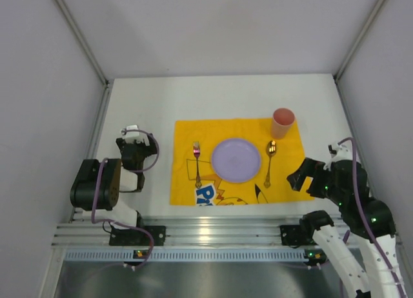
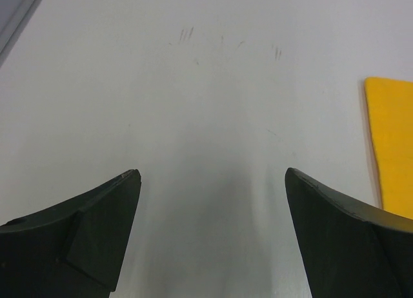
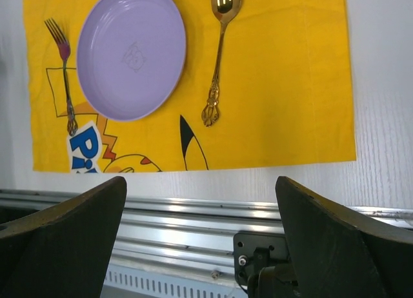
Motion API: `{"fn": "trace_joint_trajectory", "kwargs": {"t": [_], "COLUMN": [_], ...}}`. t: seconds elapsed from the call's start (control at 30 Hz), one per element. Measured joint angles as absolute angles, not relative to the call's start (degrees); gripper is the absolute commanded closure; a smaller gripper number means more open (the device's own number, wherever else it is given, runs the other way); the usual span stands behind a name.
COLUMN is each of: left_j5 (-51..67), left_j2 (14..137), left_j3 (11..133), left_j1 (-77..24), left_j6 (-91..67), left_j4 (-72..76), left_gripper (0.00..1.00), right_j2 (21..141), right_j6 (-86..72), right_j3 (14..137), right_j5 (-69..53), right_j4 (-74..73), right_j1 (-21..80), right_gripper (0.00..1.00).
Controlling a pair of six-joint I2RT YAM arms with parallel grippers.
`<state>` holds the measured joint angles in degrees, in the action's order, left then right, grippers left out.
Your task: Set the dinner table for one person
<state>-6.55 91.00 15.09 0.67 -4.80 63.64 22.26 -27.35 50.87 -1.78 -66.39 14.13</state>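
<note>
On the white dinner table [image 1: 142, 104] lies a yellow cartoon mat [image 1: 290, 178]. A lilac plate [image 1: 236, 160] sits in its middle, a fork [image 1: 197, 162] to its left, a gold spoon [image 1: 269, 161] to its right, and a pink cup [image 1: 282, 122] at the mat's far right corner. My left gripper [image 1: 132, 133] is open and empty over bare table left of the mat [image 2: 393, 149]. My right gripper [image 1: 298, 178] is open and empty at the mat's near right corner. The right wrist view shows the plate [image 3: 131, 53], fork [image 3: 64, 75] and spoon [image 3: 217, 59].
A ribbed aluminium rail [image 1: 213, 233] runs along the table's near edge, with the arm bases bolted to it; it also shows in the right wrist view [image 3: 181, 227]. Grey walls enclose the table on the left, right and far sides.
</note>
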Motion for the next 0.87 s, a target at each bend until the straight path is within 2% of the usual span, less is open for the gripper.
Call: {"fn": "trace_joint_trajectory", "kwargs": {"t": [0.43, 0.87], "left_j5": [-1.7, -1.1], "left_j2": [91.0, 91.0], "left_j3": [16.8, 16.8], "left_j1": [0.7, 0.7], "left_j6": [-3.1, -3.0], "left_j4": [61.7, 61.7], "left_gripper": [0.01, 0.01], "right_j2": [20.6, 12.5], "right_j6": [-30.0, -31.1], "right_j3": [47.6, 52.7], "right_j5": [-1.7, -3.6], "right_j4": [-62.8, -62.9], "right_j1": [14.2, 14.2], "right_gripper": [0.0, 0.0]}}
